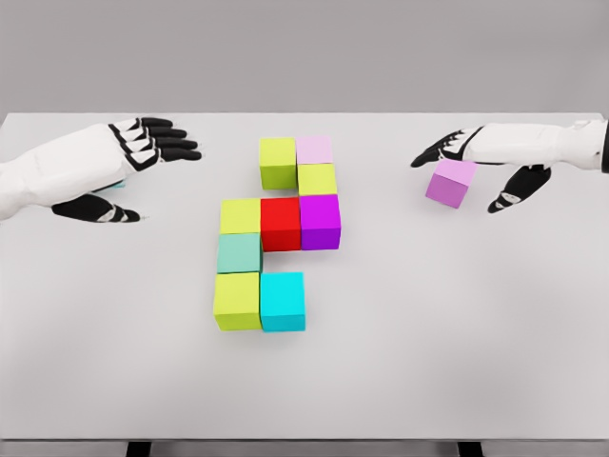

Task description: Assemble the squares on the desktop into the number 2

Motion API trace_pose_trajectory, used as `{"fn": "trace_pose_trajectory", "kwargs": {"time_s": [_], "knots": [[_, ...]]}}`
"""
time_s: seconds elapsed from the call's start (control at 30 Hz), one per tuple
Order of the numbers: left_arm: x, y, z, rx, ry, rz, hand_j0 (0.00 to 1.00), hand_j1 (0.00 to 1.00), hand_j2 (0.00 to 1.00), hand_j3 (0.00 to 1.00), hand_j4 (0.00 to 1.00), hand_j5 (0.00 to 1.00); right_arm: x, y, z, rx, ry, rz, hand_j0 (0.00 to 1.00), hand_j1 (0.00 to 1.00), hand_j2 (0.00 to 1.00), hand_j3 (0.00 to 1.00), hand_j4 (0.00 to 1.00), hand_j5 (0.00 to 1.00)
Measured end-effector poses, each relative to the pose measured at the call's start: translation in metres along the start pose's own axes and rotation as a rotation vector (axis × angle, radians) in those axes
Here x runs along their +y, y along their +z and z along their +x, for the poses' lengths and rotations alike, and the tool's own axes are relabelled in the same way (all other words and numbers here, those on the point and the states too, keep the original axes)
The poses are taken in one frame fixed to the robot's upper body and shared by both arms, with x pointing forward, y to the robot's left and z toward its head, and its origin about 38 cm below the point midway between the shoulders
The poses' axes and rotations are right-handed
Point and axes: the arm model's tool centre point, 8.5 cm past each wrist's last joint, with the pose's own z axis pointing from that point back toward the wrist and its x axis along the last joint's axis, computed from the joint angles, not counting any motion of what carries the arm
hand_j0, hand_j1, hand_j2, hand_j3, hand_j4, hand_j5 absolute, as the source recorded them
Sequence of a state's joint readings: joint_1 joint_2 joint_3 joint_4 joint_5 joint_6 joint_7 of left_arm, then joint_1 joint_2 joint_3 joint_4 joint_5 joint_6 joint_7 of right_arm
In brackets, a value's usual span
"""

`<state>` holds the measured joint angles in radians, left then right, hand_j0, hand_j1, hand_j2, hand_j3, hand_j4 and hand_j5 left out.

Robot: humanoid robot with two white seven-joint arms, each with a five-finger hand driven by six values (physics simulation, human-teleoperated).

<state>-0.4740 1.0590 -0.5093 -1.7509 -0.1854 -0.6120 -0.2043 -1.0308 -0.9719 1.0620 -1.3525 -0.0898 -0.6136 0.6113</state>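
Observation:
Several coloured cubes sit joined at the table's middle: a yellow-green cube (278,162), a pale pink cube (315,149), a second yellow-green cube (318,179), a purple cube (320,221), a red cube (281,224), a third yellow-green cube (240,216), a teal cube (239,253), a lime cube (237,301) and a cyan cube (283,301). A violet cube (449,186) lies apart at the right, turned askew. My right hand (460,183) hovers over it with fingers spread, the thumb clear of the cube. My left hand (164,184) is open at the far left.
A thin cyan sliver (116,185) shows under my left palm; I cannot tell what it is. The white table (428,362) stretches bare toward its front edge.

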Motion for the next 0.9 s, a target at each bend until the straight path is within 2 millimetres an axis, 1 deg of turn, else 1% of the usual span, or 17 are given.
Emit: {"fn": "trace_pose_trajectory", "kwargs": {"time_s": [0.13, 0.23, 0.33, 0.4, 0.43, 0.47, 0.5, 0.53, 0.57, 0.6, 0.7, 0.8, 0.83, 0.87, 0.9], "knots": [[-0.006, 0.006, 0.002, -0.008, 0.050, -0.088, 1.00, 1.00, 1.00, 1.00, 1.00, 1.00, -0.002, 0.003, -0.002, 0.012, 0.007, -0.001, 1.00, 1.00, 1.00, 1.00, 1.00, 1.00], [-0.021, 0.006, 0.006, -0.022, 0.093, -0.135, 1.00, 1.00, 1.00, 1.00, 1.00, 1.00, 0.001, 0.003, -0.004, 0.015, 0.001, 0.001, 1.00, 1.00, 1.00, 1.00, 1.00, 1.00], [-0.023, 0.006, 0.007, -0.028, 0.118, -0.144, 1.00, 1.00, 1.00, 1.00, 1.00, 1.00, -0.007, 0.001, -0.002, 0.007, 0.007, -0.029, 1.00, 1.00, 1.00, 1.00, 1.00, 1.00], [-0.020, 0.006, 0.007, -0.031, 0.127, -0.136, 1.00, 1.00, 1.00, 1.00, 1.00, 1.00, -0.019, 0.002, 0.002, 0.001, 0.029, -0.056, 1.00, 1.00, 1.00, 1.00, 1.00, 1.00], [-0.002, 0.002, 0.005, -0.039, 0.084, -0.118, 1.00, 1.00, 1.00, 1.00, 1.00, 1.00, -0.019, 0.002, 0.003, -0.003, 0.033, -0.058, 1.00, 1.00, 1.00, 1.00, 1.00, 1.00], [0.022, -0.006, 0.004, -0.056, 0.031, -0.101, 1.00, 1.00, 1.00, 1.00, 1.00, 1.00, -0.020, 0.003, 0.004, -0.004, 0.036, -0.060, 1.00, 1.00, 1.00, 1.00, 1.00, 1.00], [0.036, -0.015, 0.006, -0.077, -0.007, -0.108, 1.00, 1.00, 1.00, 1.00, 1.00, 1.00, -0.021, 0.006, 0.004, 0.001, 0.042, -0.062, 1.00, 1.00, 1.00, 1.00, 1.00, 1.00], [0.039, -0.020, 0.006, -0.090, -0.013, -0.125, 1.00, 1.00, 1.00, 1.00, 1.00, 1.00, -0.023, 0.009, 0.004, 0.008, 0.046, -0.063, 1.00, 1.00, 1.00, 1.00, 1.00, 1.00], [0.030, -0.023, 0.007, -0.098, -0.001, -0.162, 1.00, 1.00, 1.00, 1.00, 1.00, 1.00, -0.023, 0.013, 0.003, 0.015, 0.049, -0.063, 1.00, 1.00, 1.00, 1.00, 1.00, 1.00], [0.013, -0.022, 0.007, -0.100, 0.031, -0.205, 1.00, 1.00, 1.00, 1.00, 1.00, 1.00, -0.022, 0.017, 0.002, 0.025, 0.050, -0.062, 1.00, 1.00, 1.00, 1.00, 1.00, 1.00], [-0.007, -0.012, 0.004, -0.080, 0.071, -0.269, 1.00, 1.00, 1.00, 1.00, 1.00, 1.00, -0.022, 0.021, 0.001, 0.040, 0.060, -0.057, 1.00, 1.00, 1.00, 1.00, 1.00, 1.00], [-0.014, -0.007, 0.002, -0.068, 0.090, -0.287, 1.00, 1.00, 1.00, 1.00, 1.00, 1.00, -0.020, 0.018, 0.000, 0.049, 0.080, -0.041, 1.00, 1.00, 1.00, 1.00, 1.00, 1.00], [-0.012, -0.005, 0.002, -0.062, 0.088, -0.282, 1.00, 1.00, 1.00, 1.00, 1.00, 1.00, -0.013, 0.015, -0.001, 0.049, 0.071, -0.029, 1.00, 1.00, 1.00, 1.00, 1.00, 1.00], [-0.016, -0.002, 0.002, -0.058, 0.099, -0.281, 1.00, 1.00, 1.00, 1.00, 1.00, 1.00, -0.011, 0.012, -0.002, 0.052, 0.079, -0.020, 1.00, 1.00, 1.00, 1.00, 1.00, 1.00], [-0.011, -0.003, -0.001, -0.031, 0.099, -0.262, 1.00, 1.00, 1.00, 1.00, 1.00, 1.00, -0.010, 0.005, -0.001, 0.050, 0.090, -0.010, 1.00, 1.00, 1.00, 1.00, 1.00, 1.00]]}}
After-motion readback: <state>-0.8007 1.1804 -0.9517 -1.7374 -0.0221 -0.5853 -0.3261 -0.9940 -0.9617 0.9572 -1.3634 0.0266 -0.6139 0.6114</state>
